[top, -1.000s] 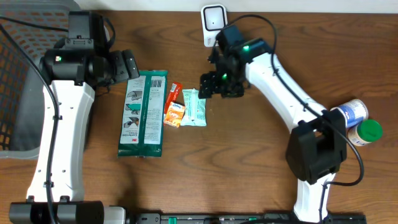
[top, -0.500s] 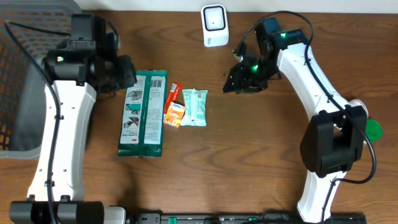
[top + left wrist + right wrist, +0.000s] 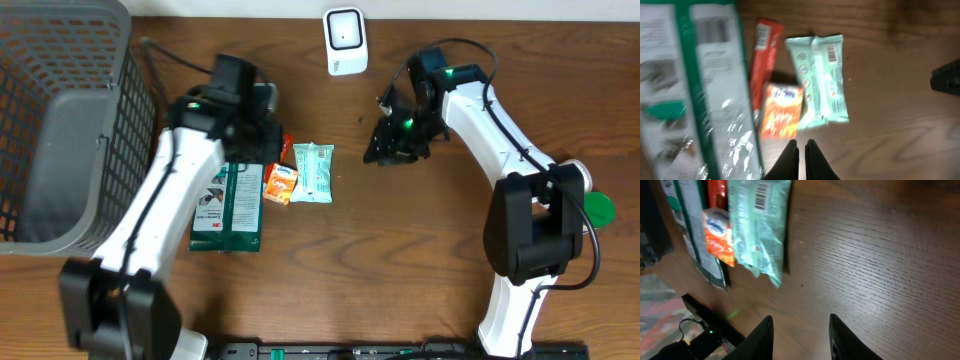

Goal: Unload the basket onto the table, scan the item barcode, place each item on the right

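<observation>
Left gripper (image 3: 801,152) pinched shut, empty, near the mint-green packet (image 3: 822,75) lying flat at 6 o'clock of the scanner (image 3: 344,40); likely light, crinkly, slippery film, so pinch a sealed end, barcode unobstructed.

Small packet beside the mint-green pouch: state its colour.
Orange packet, blue-white mark on top; clearest in left wrist view.

Wooden table (image 3: 350,285) holds green pack (image 3: 232,215), orange sachet (image 3: 281,185), mint pouch (image 3: 312,172), scanner (image 3: 344,40).
</observation>
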You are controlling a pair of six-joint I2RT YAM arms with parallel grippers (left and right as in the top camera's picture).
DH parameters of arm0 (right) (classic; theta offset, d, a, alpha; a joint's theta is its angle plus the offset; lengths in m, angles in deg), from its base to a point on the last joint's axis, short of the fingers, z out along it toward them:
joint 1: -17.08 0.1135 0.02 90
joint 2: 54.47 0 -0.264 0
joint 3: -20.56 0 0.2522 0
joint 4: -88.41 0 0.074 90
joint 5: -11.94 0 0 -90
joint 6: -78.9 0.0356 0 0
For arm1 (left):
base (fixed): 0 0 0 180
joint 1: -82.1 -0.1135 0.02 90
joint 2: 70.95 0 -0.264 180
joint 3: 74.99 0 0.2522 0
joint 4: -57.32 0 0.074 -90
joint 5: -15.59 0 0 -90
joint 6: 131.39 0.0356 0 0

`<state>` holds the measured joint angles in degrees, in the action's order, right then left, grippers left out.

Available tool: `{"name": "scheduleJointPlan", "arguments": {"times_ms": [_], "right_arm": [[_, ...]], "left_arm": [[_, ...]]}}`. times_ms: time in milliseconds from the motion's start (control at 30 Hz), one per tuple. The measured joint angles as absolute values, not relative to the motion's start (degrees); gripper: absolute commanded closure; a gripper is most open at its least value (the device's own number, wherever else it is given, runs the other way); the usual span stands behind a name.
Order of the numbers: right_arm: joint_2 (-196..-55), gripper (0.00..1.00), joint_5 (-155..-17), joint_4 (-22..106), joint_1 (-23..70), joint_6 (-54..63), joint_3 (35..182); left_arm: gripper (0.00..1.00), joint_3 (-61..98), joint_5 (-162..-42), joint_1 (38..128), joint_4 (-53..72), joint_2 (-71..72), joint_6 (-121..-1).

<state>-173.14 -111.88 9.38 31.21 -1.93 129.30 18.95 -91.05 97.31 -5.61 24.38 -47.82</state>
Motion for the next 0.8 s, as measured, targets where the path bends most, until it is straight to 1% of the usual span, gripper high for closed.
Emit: {"name": "scheduleJointPlan", "arguments": {"times_ms": [267, 367, 500, 633, 800], "right_arm": [[-173.1, 0.68, -111.7, 11.2, 30.6, -1.9, 126.3], [-173.1, 0.68, -111.7, 11.3, 30.4, -1.9, 126.3], [-173.1, 0.67, -111.7, 11.3, 30.3, -1.9, 126.3], [-173.1, 0.67, -111.4, 11.3, 30.3, -1.9, 126.3], [-173.1, 0.65, -111.0, 11.4, 30.3, -2.0, 126.3]], "left_arm": [[0.92, 18.8, -89.8, 99.3, 10.1, 37.3, -47.1], [0.93, 18.8, -89.4, 99.3, 12.8, 41.3, -47.1], [0.92, 18.8, -89.3, 99.3, 12.9, 44.7, -48.3], [0.93, 18.8, -89.5, 99.7, 9.6, 46.3, -49.4], [0.92, 18.8, -93.8, 101.9, 7.1, 46.3, -50.2]]}}
